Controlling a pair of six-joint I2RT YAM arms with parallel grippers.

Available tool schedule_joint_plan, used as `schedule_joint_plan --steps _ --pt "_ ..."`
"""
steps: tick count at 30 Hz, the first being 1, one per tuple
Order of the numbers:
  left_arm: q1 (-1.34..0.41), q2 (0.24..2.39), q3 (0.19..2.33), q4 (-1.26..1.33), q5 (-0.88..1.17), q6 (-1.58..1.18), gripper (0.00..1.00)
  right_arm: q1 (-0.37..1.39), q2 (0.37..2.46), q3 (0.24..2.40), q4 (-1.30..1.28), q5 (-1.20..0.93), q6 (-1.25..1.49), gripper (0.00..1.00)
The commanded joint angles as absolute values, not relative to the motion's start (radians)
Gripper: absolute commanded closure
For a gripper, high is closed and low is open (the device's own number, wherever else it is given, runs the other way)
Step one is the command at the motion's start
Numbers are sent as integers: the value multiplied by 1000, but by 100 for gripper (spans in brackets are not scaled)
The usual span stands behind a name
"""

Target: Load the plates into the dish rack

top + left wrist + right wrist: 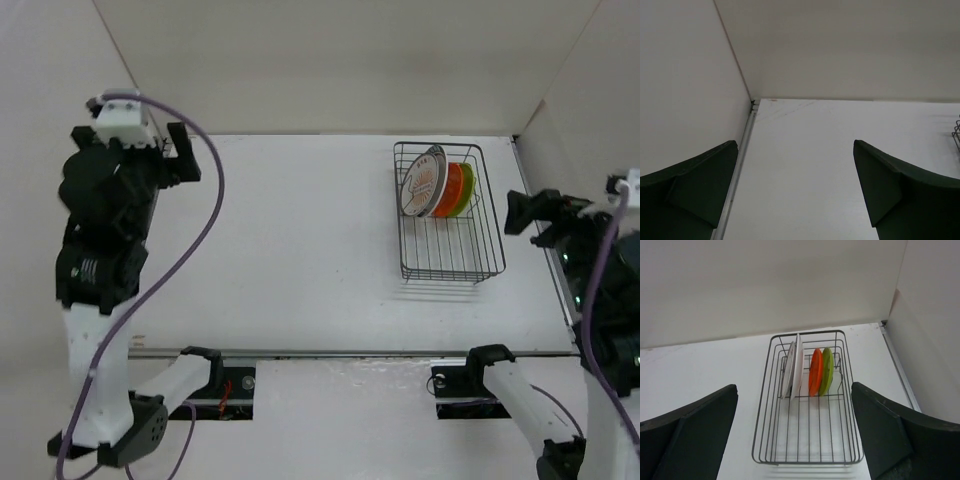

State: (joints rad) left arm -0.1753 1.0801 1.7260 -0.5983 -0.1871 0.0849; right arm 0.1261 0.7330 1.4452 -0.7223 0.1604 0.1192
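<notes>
The dish rack (450, 262) stands at the table's back right, and it also shows in the right wrist view (807, 452). Four plates stand upright in its far-end slots. From left to right they are a small white plate (788, 372), a larger white plate (799, 362), the orange plate (815, 372) and the lime green plate (827, 370). My right gripper (525, 218) is open and empty, just right of the rack, and in its own view (793, 386) it looks down the rack's length. My left gripper (185, 155) is open and empty at the far left, well away from the rack.
White walls enclose the table at the back and on both sides. A metal edge strip (737, 165) runs along the left wall beside my left gripper (795, 142). A corner of the rack (957, 131) shows at the right edge of the left wrist view.
</notes>
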Motion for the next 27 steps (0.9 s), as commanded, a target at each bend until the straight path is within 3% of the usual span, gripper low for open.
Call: schedule_joint_plan --steps 1,10,27 --pt "-178 974 1692 -672 -178 86 0 135 625 1479 -848 193 117 1" --pt "-178 841 1674 -776 -160 65 0 182 520 1493 -959 310 92 1" --pt "-178 841 1674 -813 -130 34 0 201 551 1523 -959 287 92 1"
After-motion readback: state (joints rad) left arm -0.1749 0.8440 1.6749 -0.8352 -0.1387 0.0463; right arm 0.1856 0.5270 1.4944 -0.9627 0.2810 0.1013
